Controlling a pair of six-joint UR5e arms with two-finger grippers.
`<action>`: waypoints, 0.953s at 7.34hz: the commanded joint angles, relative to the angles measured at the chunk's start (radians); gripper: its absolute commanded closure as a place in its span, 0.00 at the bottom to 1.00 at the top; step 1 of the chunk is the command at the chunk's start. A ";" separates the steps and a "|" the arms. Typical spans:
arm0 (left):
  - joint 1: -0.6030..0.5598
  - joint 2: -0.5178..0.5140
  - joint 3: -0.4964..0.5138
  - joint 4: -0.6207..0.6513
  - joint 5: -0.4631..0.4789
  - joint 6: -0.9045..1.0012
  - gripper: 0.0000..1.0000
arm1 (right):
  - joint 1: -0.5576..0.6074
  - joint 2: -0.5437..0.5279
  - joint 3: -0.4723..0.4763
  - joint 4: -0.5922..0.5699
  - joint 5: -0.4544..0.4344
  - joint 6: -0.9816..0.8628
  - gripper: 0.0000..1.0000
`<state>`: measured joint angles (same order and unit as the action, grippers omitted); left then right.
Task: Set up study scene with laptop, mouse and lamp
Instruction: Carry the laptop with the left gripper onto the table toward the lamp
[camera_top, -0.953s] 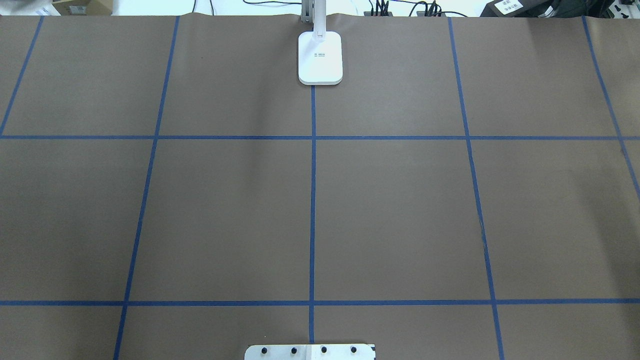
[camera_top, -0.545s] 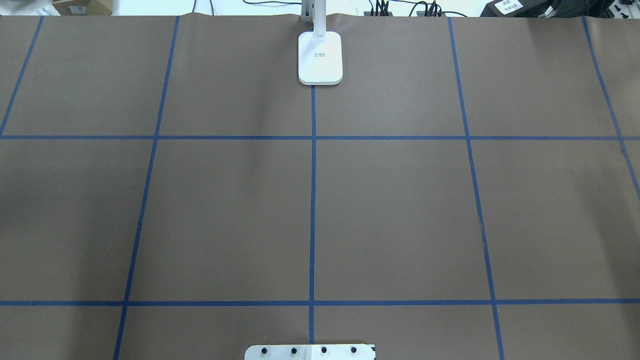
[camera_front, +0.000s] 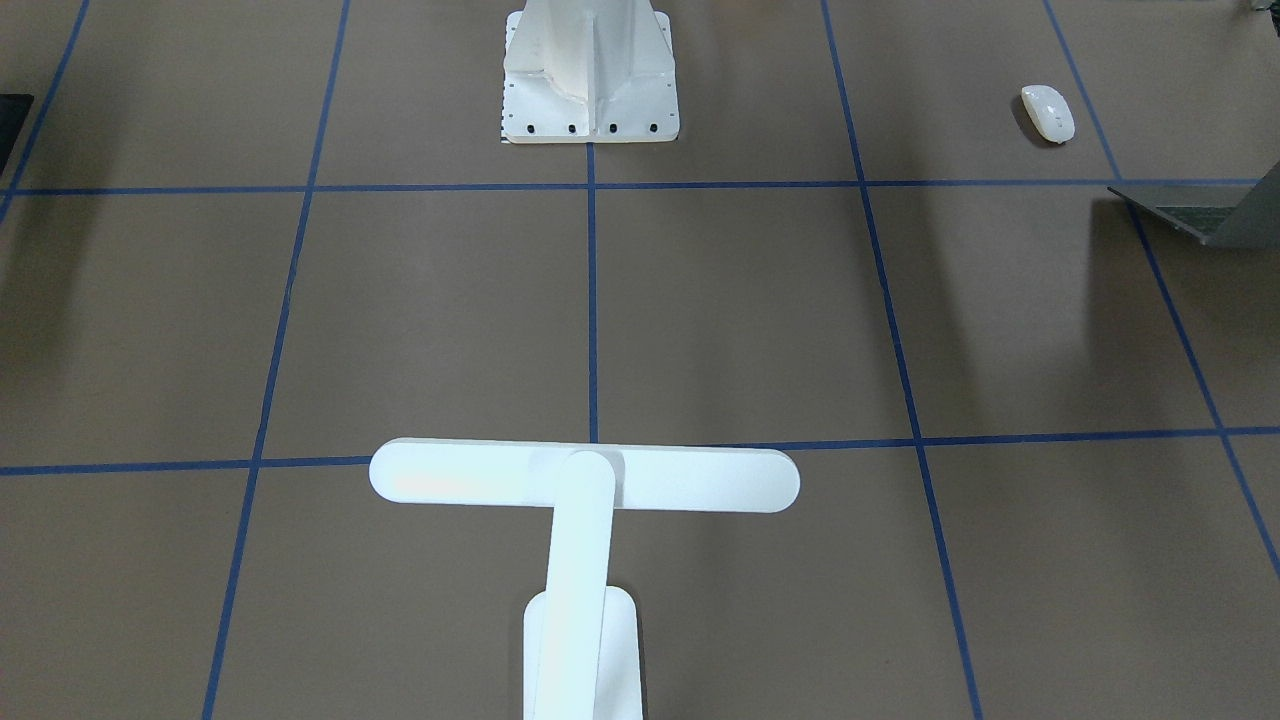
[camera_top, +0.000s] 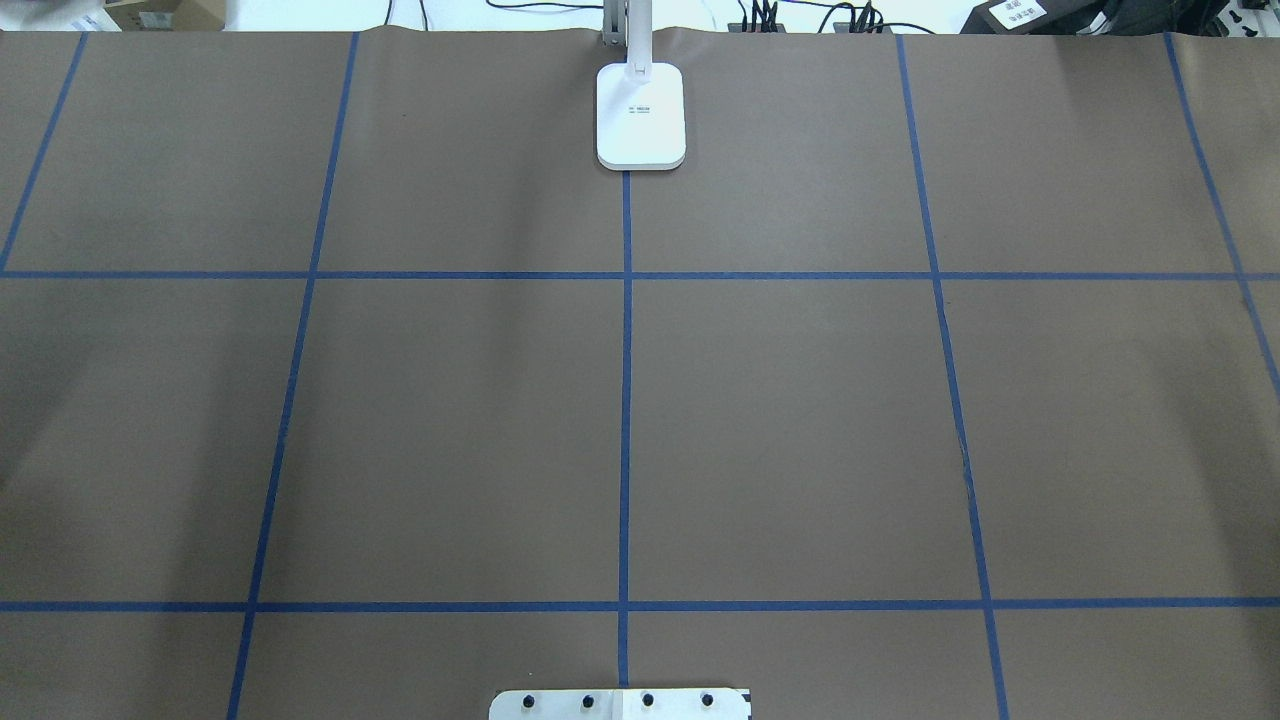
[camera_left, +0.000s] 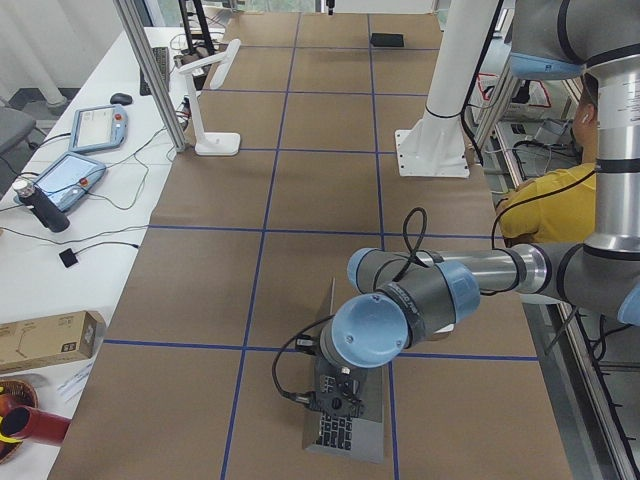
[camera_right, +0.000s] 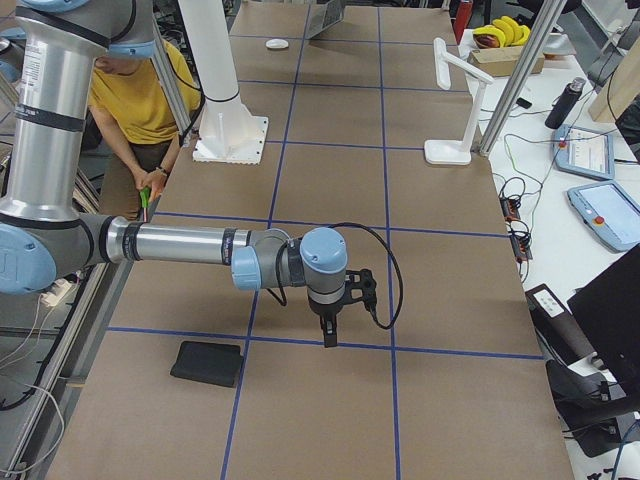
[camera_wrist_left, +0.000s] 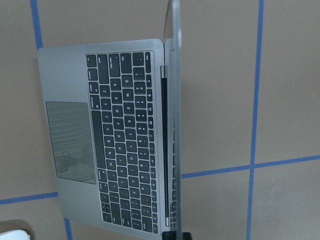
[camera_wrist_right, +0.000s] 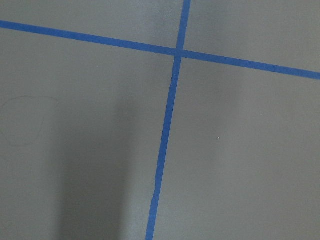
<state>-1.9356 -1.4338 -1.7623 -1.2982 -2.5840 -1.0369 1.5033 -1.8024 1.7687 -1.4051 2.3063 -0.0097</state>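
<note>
At the table's left end | laptop (camera_wrist_left: 115, 135) hung open, lid raised | left gripper (camera_left: 338, 405) held it up, jaws: closed on it | mouse (camera_front: 1047, 112) sat apart from laptop, nearer robot | lamp (camera_top: 641, 115) stood at far middle edge | right gripper (camera_right: 329, 335) hovered over tape (camera_wrist_right: 177, 52) near black mat (camera_right: 207, 363), jaws: could not tell

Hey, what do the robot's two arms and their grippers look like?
The left arm and the right arm are both silver metal tubes linked by rounded grey joints with pale blue caps. A black cable loops past each wrist to a small black gripper: the left gripper and the right gripper.
</note>
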 joint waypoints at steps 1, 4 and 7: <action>0.145 -0.089 0.001 -0.162 -0.037 -0.250 1.00 | 0.002 0.000 0.000 0.000 0.007 0.001 0.00; 0.272 -0.296 0.001 -0.167 -0.094 -0.507 1.00 | 0.002 0.000 0.000 0.000 0.007 -0.001 0.00; 0.443 -0.486 0.003 -0.165 -0.091 -0.755 1.00 | 0.000 0.000 0.000 0.000 0.005 0.001 0.00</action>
<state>-1.5635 -1.8392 -1.7606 -1.4635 -2.6759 -1.6784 1.5036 -1.8024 1.7687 -1.4051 2.3122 -0.0094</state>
